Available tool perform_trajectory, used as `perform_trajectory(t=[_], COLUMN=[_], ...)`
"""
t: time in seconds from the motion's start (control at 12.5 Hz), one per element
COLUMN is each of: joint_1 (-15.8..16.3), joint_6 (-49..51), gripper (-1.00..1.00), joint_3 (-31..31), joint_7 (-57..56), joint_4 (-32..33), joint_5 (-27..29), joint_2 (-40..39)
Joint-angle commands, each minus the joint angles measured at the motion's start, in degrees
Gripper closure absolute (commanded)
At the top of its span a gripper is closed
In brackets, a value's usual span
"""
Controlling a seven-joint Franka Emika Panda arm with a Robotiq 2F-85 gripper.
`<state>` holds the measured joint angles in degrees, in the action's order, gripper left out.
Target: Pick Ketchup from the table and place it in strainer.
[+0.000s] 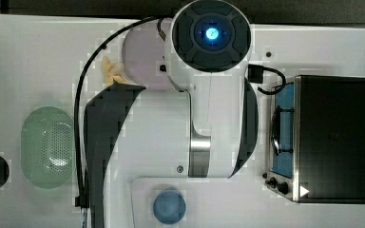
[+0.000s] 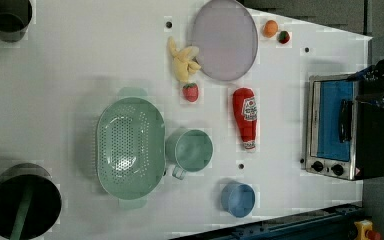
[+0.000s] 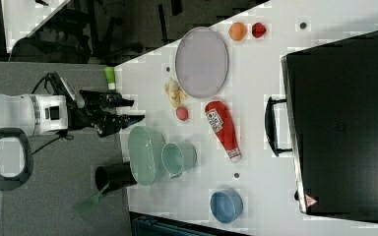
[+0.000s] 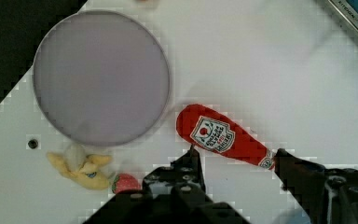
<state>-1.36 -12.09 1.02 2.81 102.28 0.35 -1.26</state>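
Observation:
The Ketchup (image 2: 245,117) is a slim red bottle with a white label. It lies flat on the white table between the lilac plate and the toaster oven. In the wrist view the Ketchup (image 4: 223,137) shows below and between my two black fingertips (image 4: 192,161). My gripper (image 4: 237,151) is open and holds nothing. In the right view my gripper (image 3: 137,110) hangs well off the table surface, jaws apart. The strainer (image 2: 130,147), a pale mint-green oval basket with a perforated bottom, sits empty at the left view's centre left, also seen as the strainer (image 1: 47,147).
A teal-green mug (image 2: 192,150) touches the strainer's side. A blue cup (image 2: 238,198), a lilac plate (image 2: 223,39), a banana toy (image 2: 182,62), a strawberry (image 2: 190,92) and an orange (image 2: 270,28) lie around. A toaster oven (image 2: 340,127) stands beside the Ketchup. Black containers (image 2: 24,200) sit at the table's corners.

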Motion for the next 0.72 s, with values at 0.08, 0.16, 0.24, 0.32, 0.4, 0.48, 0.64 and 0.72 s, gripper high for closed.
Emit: perform_trajectory(t=[0.08, 0.16, 0.24, 0.32, 0.4, 0.48, 0.64, 0.72], joint_1=[-6.2, -6.2, -6.2, -6.1, -6.0, -5.9, -5.9, -5.9], joint_6=[8.6, 8.6, 8.6, 8.5, 8.2, 7.3, 4.0, 2.2], gripper=[-0.59, -0.8, -0.99, -1.0, -1.0, -1.0, -1.0, -1.0], joint_3=[1.1, 1.1, 1.1, 1.2, 1.5, 1.9, 3.1, 3.8], joint_7=[-2.1, -2.2, -2.5, -3.3, -4.8, -6.5, -11.4, -14.6], joint_4=[6.5, 6.7, 7.1, 7.8, 8.7, 9.6, 11.6, 12.8], joint_5=[1.4, 1.4, 1.4, 1.4, 1.4, 1.4, 1.4, 1.4], joint_2=[13.7, 13.7, 13.6, 13.5, 13.3, 12.9, 11.9, 11.2])
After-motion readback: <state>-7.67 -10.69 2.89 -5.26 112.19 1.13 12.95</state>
